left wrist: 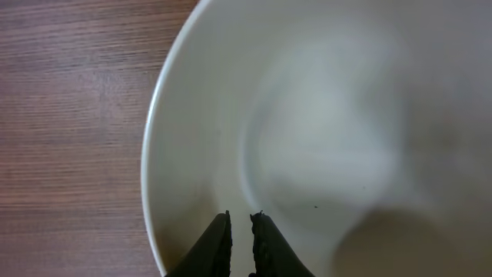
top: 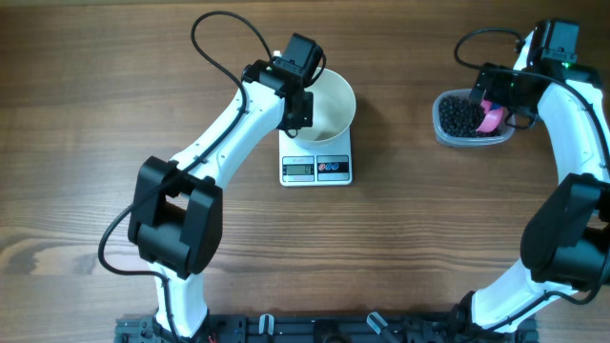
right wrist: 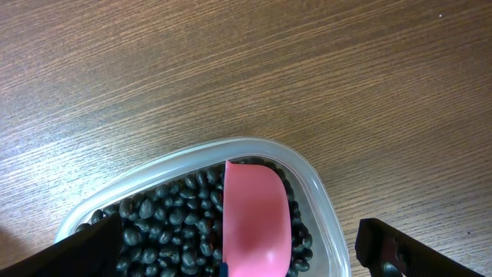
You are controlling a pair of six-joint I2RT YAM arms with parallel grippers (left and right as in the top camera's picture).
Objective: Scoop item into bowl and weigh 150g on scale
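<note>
Surface: brown wood-grain table (top: 95,95), with both arms reaching in from the near edge.
Scale: white scale (top: 315,169) near the middle of the table, its grey display (top: 298,170) and three small buttons (top: 333,168) on the front edge facing the robot; the reading is too small to make out.
Bowl: glossy white bowl (top: 334,105) sits on the scale's platform and overhangs its far side; its inside shows plain white in the left wrist view.
Left gripper: left gripper (left wrist: 240,227) hangs at the bowl's left rim, tips pointing into the bowl; the two dark fingers (left wrist: 219,238) stand only a thin slit apart, with white bowl wall showing through and nothing between them.
Tub: clear plastic tub (right wrist: 307,165) lies well to the right of the scale.
Item: small black beans (right wrist: 177,208) heaped in the tub.
Scoop: pink scoop (right wrist: 257,215) rests on the beans, bowl end toward the tub's far rim.
Right gripper: right gripper (right wrist: 234,242) hovers over the tub, spread wide, one finger to each side of the scoop, touching nothing.
</note>
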